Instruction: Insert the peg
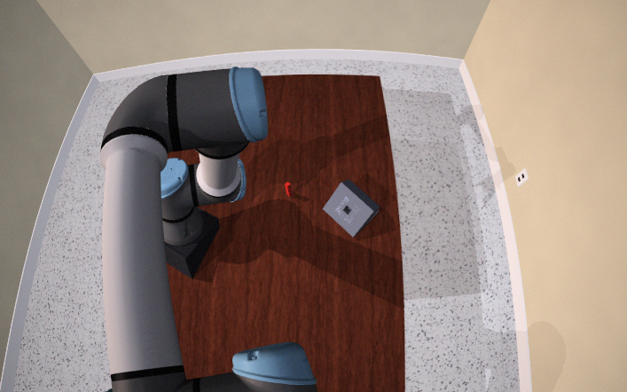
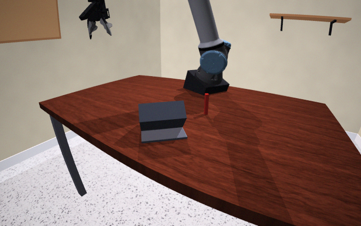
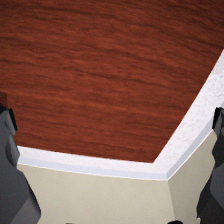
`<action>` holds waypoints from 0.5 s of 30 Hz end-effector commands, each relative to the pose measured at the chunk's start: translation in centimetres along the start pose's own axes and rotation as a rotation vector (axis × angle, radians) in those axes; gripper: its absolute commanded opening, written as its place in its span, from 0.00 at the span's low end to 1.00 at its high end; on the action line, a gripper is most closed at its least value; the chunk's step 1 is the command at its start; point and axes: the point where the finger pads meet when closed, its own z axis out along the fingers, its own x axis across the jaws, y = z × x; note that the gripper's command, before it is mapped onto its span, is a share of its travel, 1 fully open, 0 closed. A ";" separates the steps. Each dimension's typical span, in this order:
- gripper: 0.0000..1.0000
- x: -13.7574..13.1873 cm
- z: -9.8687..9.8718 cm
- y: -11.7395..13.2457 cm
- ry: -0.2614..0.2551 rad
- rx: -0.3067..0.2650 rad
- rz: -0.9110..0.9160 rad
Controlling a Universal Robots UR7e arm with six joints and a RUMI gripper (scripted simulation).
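A small red peg point(image 1: 287, 188) point(image 2: 206, 104) stands upright on the wooden table point(image 1: 306, 292) point(image 2: 260, 140) point(image 3: 100, 75), between the arm's base and the panel. The grey sloped panel point(image 1: 350, 207) point(image 2: 162, 119) lies to the peg's side, with a dark square hole point(image 1: 348, 208) in its face; the exterior camera sees only its back. My gripper point(image 2: 100, 31) point(image 3: 115, 109) is open and empty. It hangs high above the table's far end, well away from the peg and the panel. In the wrist view only a table corner, floor and wall show between the fingers.
The arm's base point(image 1: 192, 243) point(image 2: 205, 82) stands on the table near the peg. The arm's big links point(image 1: 130, 243) cover the table's left side in the top view. A wall shelf point(image 2: 310, 18) and a board point(image 2: 19, 19) hang on the walls.
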 end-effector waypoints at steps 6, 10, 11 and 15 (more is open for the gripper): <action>1.00 -2.3 -0.2 -2.0 0.011 0.003 -0.140; 1.00 -3.3 -0.3 -2.8 0.015 0.004 -0.203; 1.00 -3.3 -0.3 -2.8 0.015 0.004 -0.203; 1.00 -4.1 -0.3 -3.5 0.018 0.004 -0.251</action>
